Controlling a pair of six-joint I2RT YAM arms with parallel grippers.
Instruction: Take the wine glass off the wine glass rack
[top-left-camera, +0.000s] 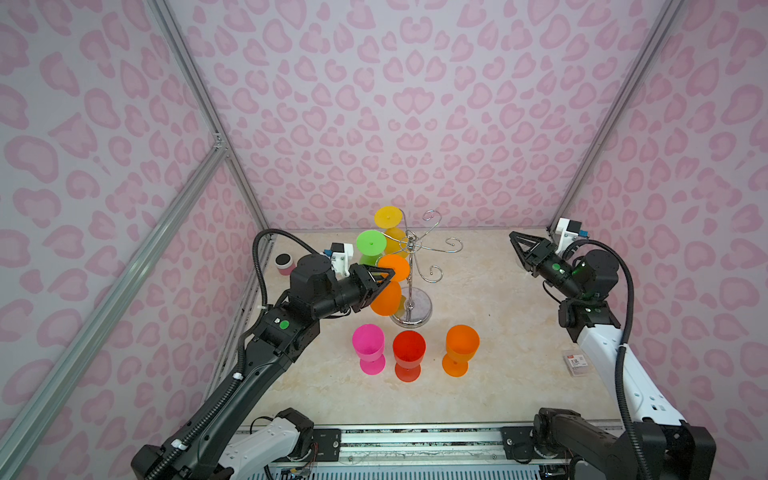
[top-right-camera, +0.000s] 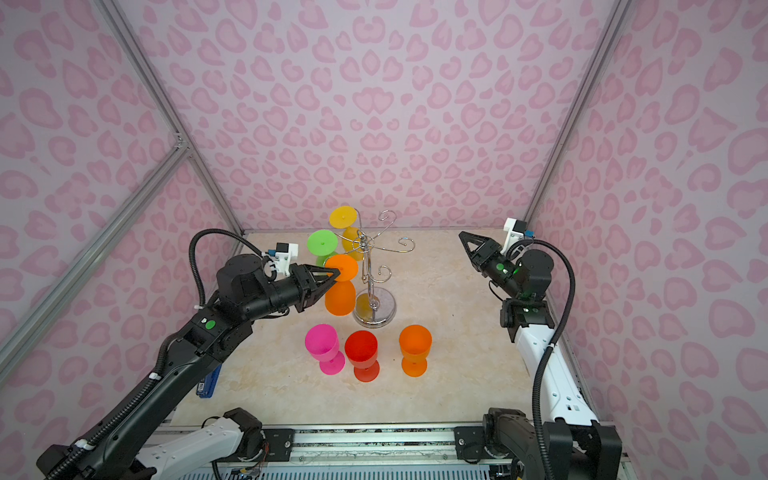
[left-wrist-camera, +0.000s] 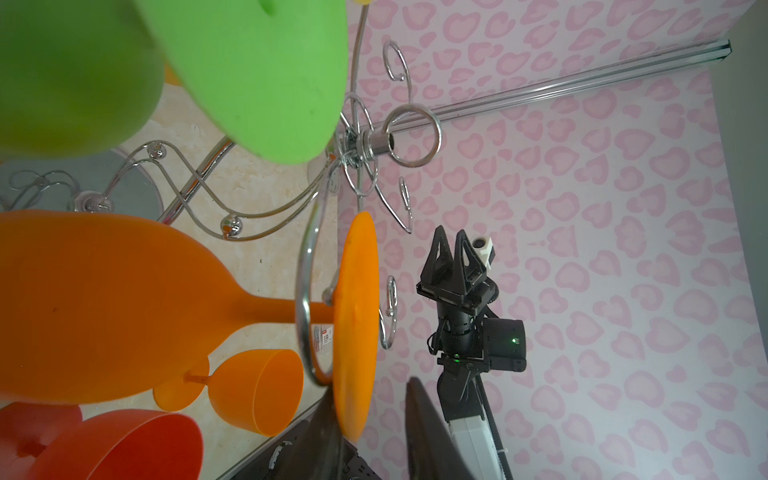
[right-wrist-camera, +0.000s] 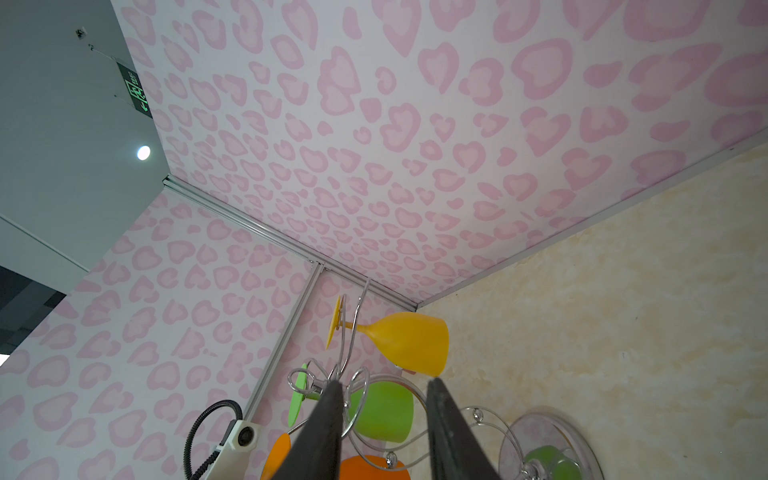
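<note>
Okay, table (top-left-camera: 519, 374) first. The rack (top-left-camera: 410, 291) stands mid-table toward the back, and three glasses hang bowl-down on it: the yellow glass (top-left-camera: 387, 217), the green glass (top-left-camera: 370, 243) and the orange glass (top-left-camera: 386, 297). Three standing glasses (top-left-camera: 409, 349) sit upright in a row in front, so we judge the task about half done.

We call the step in hand the grasp on the orange glass. The left gripper (top-left-camera: 390, 275) reaches in from the side at its foot (left-wrist-camera: 355, 324). In the left wrist view the jaws straddle the foot's rim, narrowly parted, with a gap on one side, so it is not clamped yet. The right gripper (top-left-camera: 513, 235) hangs well apart near the back corner, jaws narrowly parted and empty.

The stem (left-wrist-camera: 270, 309) sits inside the curled hook (left-wrist-camera: 305, 291). For the next move we'd pinch the foot, then slide the glass outward along the hook until the stem clears the curl. The green glass is just beside it, so watch for a bump, and for the rack tipping.
</note>
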